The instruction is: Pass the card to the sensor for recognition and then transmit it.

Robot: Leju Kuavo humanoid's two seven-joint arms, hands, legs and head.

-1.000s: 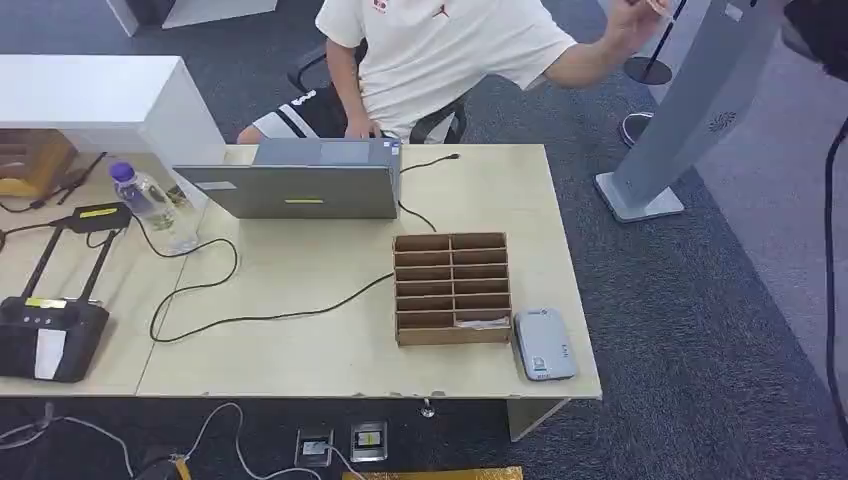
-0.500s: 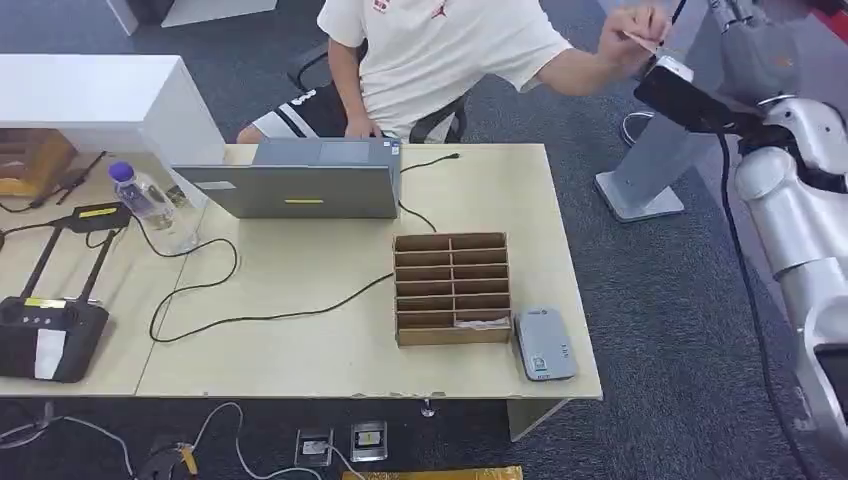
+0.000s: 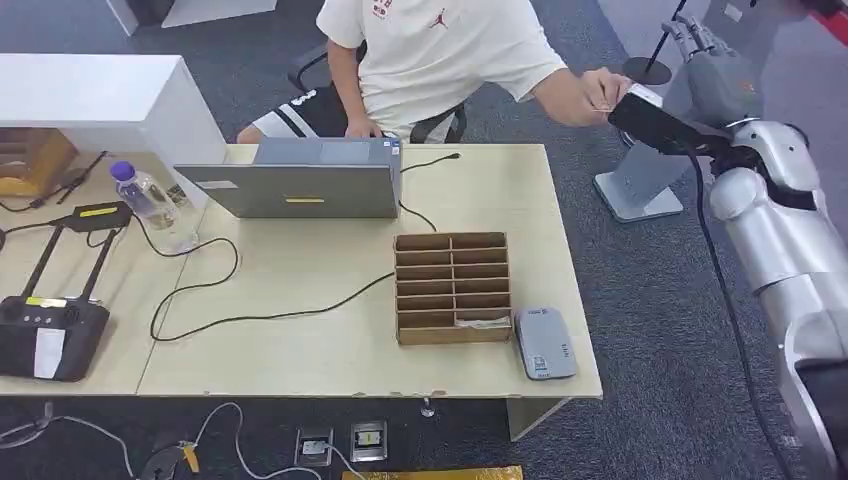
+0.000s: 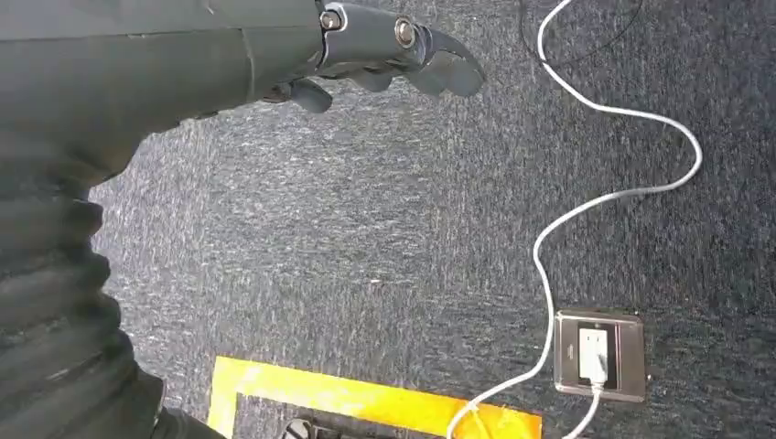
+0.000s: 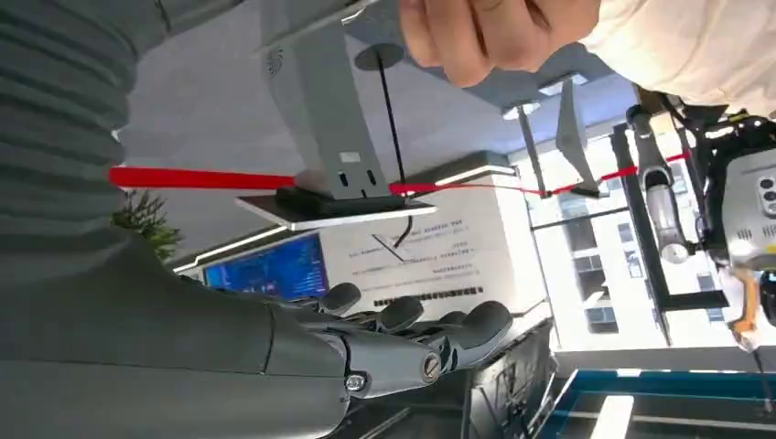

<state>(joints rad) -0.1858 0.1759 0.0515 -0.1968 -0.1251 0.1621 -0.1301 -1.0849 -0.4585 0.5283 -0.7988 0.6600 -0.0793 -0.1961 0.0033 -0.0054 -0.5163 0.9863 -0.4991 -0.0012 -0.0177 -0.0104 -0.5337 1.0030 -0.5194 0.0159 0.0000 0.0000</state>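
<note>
card: it is thin and pinched in the person's fingers; the person's hand [image 3: 588, 96] is reaching out past the far right corner of the table [image 3: 330, 350], fingers closed on the card, just beside the dark camera block at my right wrist; in the right wrist view the same hand [image 5: 494, 32] is showing curled; my right robot hand [image 3: 705, 55] is hovering above the carpet to the right of the table, fingers [image 5: 480, 322] spread and pointing away from me, gripping nothing; behind it a grey stand [image 3: 650, 170] is leaning on its flat base on the floor; my left robot hand [image 4: 384, 59] is hanging low over the dark carpet [image 4: 412, 238], fingers loosely bent and apart, empty; a white cable [image 4: 586, 206] is snaking across the carpet to a floor socket [image 4: 599, 355], with a strip of yellow tape [image 4: 366, 398] near it; on the table a small grey device [image 3: 543, 343] is lying flat, touching the right side of a cardboard rack [image 3: 451, 288] of small compartments; a laptop [image 3: 300, 185] is standing open in front of the seated person, and a bottle [image 3: 145, 200] is standing upright to its left.
</note>
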